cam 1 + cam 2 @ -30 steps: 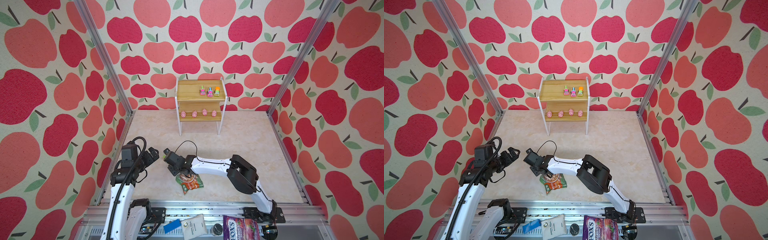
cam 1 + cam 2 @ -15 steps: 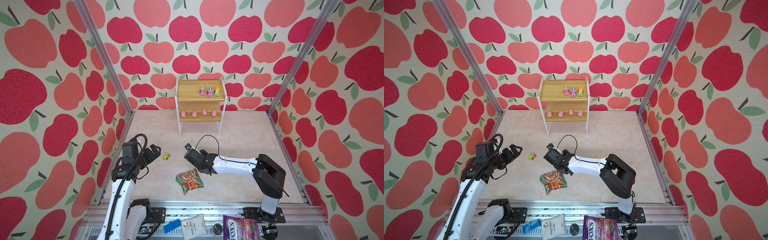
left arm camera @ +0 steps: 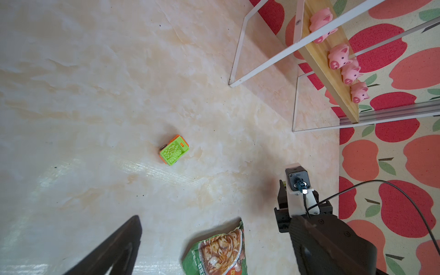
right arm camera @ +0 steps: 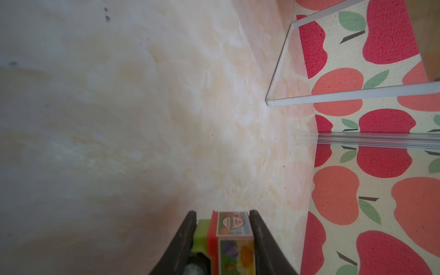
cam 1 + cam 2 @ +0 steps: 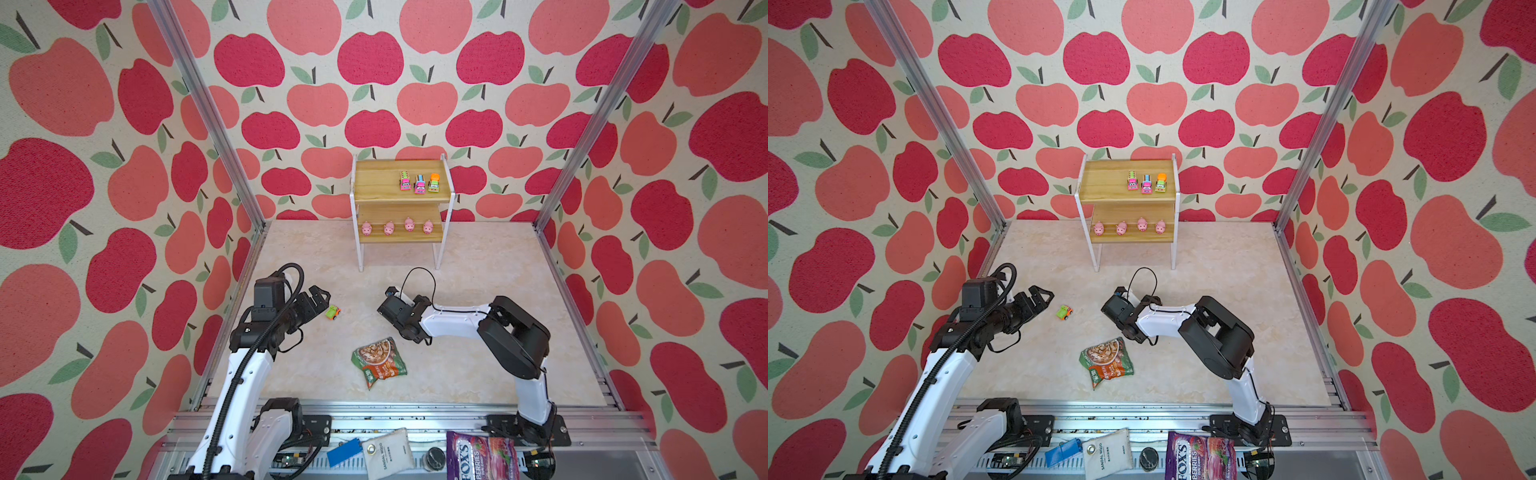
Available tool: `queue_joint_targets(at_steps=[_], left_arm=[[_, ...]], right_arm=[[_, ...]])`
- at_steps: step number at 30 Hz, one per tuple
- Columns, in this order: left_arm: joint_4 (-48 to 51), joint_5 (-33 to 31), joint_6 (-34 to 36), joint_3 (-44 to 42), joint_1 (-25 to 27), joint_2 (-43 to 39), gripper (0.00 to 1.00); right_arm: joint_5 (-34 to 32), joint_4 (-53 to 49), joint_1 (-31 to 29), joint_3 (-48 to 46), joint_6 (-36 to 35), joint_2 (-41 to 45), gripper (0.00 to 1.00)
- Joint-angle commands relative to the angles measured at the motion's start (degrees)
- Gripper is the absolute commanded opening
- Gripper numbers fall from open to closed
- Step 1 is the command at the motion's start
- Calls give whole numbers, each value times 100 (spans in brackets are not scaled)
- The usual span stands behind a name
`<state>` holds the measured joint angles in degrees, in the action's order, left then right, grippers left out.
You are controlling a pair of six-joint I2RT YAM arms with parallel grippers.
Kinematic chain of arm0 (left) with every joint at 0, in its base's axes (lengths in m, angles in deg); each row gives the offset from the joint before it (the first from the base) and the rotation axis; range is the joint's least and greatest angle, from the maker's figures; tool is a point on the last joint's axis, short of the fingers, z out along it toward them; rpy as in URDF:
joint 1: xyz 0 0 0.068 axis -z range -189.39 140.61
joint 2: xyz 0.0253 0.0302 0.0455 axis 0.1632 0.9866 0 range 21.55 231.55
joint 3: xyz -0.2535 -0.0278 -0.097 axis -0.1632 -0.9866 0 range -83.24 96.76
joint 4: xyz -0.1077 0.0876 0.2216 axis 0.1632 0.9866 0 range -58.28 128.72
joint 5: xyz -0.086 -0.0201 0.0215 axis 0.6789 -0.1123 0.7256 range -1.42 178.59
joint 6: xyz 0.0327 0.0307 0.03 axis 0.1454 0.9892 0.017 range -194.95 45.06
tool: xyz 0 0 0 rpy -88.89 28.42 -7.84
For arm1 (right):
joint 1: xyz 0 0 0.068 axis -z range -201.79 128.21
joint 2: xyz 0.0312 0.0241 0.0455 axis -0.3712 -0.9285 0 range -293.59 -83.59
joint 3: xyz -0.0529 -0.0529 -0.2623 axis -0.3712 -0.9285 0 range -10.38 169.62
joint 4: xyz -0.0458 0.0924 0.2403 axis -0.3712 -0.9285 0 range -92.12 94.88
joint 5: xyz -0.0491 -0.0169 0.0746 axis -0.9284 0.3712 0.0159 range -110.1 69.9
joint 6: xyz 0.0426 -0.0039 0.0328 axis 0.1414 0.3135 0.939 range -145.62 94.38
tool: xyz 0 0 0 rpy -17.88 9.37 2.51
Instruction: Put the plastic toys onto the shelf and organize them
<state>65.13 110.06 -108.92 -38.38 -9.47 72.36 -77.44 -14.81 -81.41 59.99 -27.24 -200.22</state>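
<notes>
The shelf (image 5: pixel 376 183) (image 5: pixel 1106 183) stands at the back wall. Three trucks (image 5: pixel 419 183) sit on its top board and several pink pigs (image 5: pixel 397 227) (image 3: pixel 338 58) line its lower board. A green and orange truck (image 5: pixel 333 312) (image 5: pixel 1064 312) (image 3: pixel 174 150) lies on the floor. My left gripper (image 5: pixel 321 300) (image 5: pixel 1044 301) (image 3: pixel 221 238) is open a short way to the left of it, holding nothing. My right gripper (image 5: pixel 381 309) (image 5: pixel 1105 309) (image 4: pixel 222 214) is shut on a red, green and yellow box truck (image 4: pixel 232 238), low over the floor at mid-table.
A green and orange snack packet (image 5: pixel 379 361) (image 5: pixel 1106 359) (image 3: pixel 221 252) lies on the floor in front of the two grippers. The shelf's white legs (image 3: pixel 238 59) (image 4: pixel 276 71) stand behind them. Apple-print walls close the back and sides.
My right arm has swung right from beside the snack packet, with the box truck in its grip. That uncovered the green truck on the floor. The left gripper has barely moved.
</notes>
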Motion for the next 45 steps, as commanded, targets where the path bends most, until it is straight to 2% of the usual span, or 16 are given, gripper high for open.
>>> queue_joint_targets(at_steps=[1,7,16,22,27,34,39,45], left_arm=[[-131,15,-38,190,25,58,99],[-184,67,-30,128,21,74,99],[-68,42,6,47,12,-142,99],[21,15,50,66,8,-206,99],[34,-27,71,75,8,-216,99],[43,-47,67,14,8,-271,99],[137,-122,102,-15,25,-317,99],[117,-271,84,-130,204,-352,99]], right_arm=[[-417,-172,-89,284,-208,-340,36],[-381,-343,-373,564,-118,-691,42],[19,-911,-750,1125,313,-967,55],[567,-458,-846,979,323,-418,63],[1374,193,-824,680,185,250,72],[2321,665,-818,508,415,722,73],[3239,1252,-505,-350,791,1599,72],[4565,2020,68,-1866,859,2734,71]])
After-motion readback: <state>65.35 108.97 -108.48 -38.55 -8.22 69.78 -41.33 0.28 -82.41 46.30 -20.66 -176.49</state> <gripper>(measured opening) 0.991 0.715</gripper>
